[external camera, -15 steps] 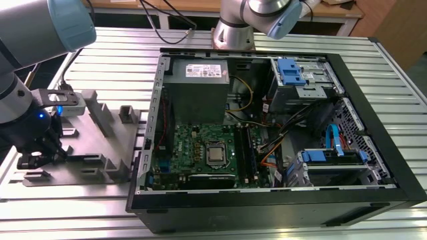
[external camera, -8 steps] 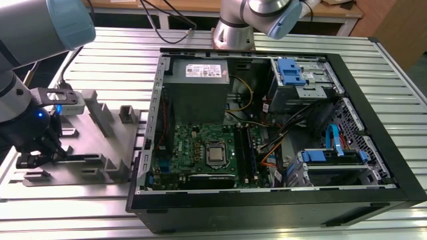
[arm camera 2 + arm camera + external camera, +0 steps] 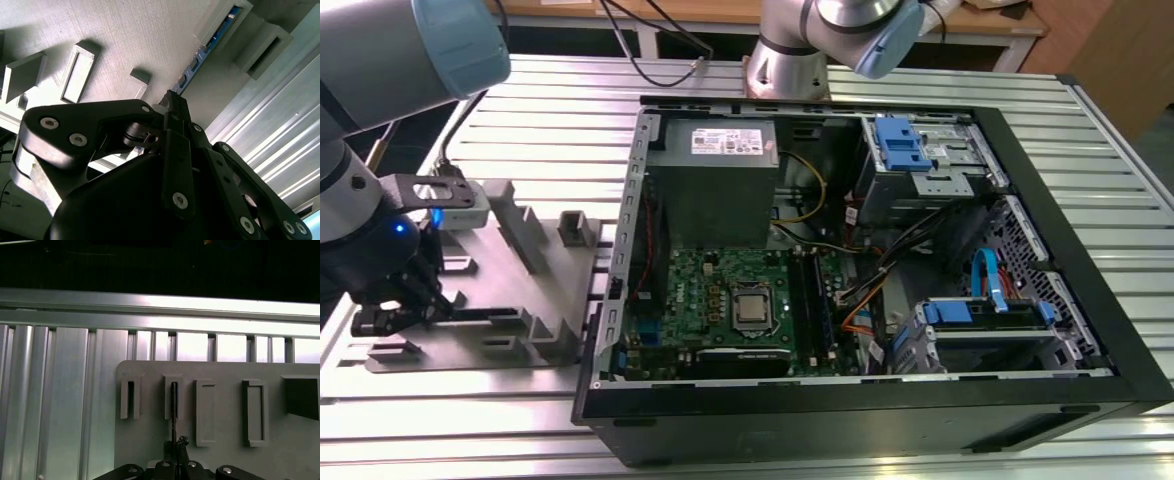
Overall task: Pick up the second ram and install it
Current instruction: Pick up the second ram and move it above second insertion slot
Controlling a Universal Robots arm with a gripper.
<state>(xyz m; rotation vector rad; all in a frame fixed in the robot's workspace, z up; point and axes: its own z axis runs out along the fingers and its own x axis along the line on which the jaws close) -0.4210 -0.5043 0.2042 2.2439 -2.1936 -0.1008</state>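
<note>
Pinched in the closed gripper (image 3: 176, 444): the second ram (image 3: 173, 410), standing on edge in a slotted grey holder (image 3: 507, 335) to offer its thin top, at the exterior view's left of the computer case (image 3: 854, 410).

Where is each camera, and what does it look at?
Exterior view: off the arm, looking down on the computer case and grey holder; arm and gripper at the exterior view's left.
First wrist view: on the arm, facing the grey holder and second ram past the gripper.
Second wrist view: on the arm, close behind the gripper, facing them too.
Both wrist views share gripper, second ram, grey holder.
</note>
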